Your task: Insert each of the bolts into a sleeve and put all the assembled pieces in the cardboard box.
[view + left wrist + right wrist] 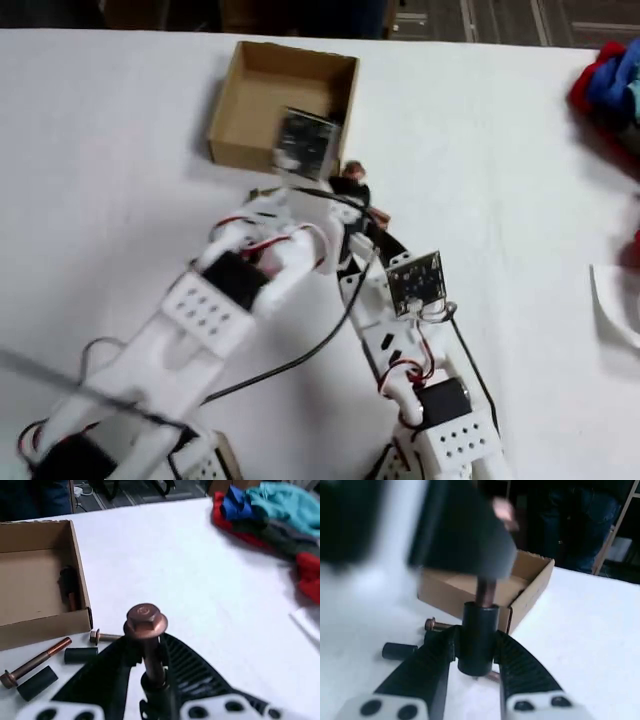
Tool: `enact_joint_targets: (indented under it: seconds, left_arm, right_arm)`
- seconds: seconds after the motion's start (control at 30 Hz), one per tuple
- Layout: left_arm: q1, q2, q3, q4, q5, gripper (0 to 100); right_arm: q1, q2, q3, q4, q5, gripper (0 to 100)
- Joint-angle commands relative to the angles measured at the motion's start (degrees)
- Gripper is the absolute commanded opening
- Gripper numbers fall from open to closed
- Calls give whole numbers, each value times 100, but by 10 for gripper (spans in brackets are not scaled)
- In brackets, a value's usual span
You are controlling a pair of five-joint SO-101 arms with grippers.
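Bolt (145, 621): copper, standing upright with its hexagonal head up, its shank being clamped by the left pincer (147, 644), just beside the cardboard box (45, 630).
Sleeve (478, 630): black, standing upright, being gripped on both sides by the right pincer (474, 639) near the box's corner.
Joint: in the right wrist view the shank is reaching down into the sleeve's top opening. How deep it is sitting I cannot tell.
Box: sitting open on the white table (120, 200), with one dark assembled piece (68, 586) lying against its inner wall.
Loose parts: a long bolt (36, 662), a short bolt (102, 636), a spare sleeve (80, 654) and a second spare sleeve (37, 683) are lying on the table in front of the box.
Arms: in the high view both are stretching toward the box's near side, their tips meeting just beside it.
Cloths (270, 515): a red, blue and teal heap is sitting on the table, well apart from the box.
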Motion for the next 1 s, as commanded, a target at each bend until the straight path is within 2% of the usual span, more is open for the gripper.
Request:
enact_joint_targets:
  seconds: [0.0, 0.2, 0.33, 0.37, 0.7, 0.87, 0.97]
  left_arm:
    - [-9, -35, -4, -35, -448, 24]
    - [176, -44, -48, 132, -484, 46]
    - [141, -44, -57, 246, -484, 231]
    - [141, -44, -57, 343, -484, 247]
    - [-62, -185, -215, 932, -510, 215]
    - [-615, -730, -980, 1407, -1530, 211]
    - [-1248, -1125, -1270, 1670, -2101, 211]
  right_arm:
    - [57, -207, -70, -119, -35, 23]
    - [330, -207, -70, -127, -35, 23]
    - [382, -207, -70, -110, -35, 23]
    - [382, -207, -70, -110, -35, 23]
    - [400, -171, -53, -101, -35, 23]
    - [857, -154, -62, -92, -53, 23]
    - [1367, -127, -158, -66, -501, 23]
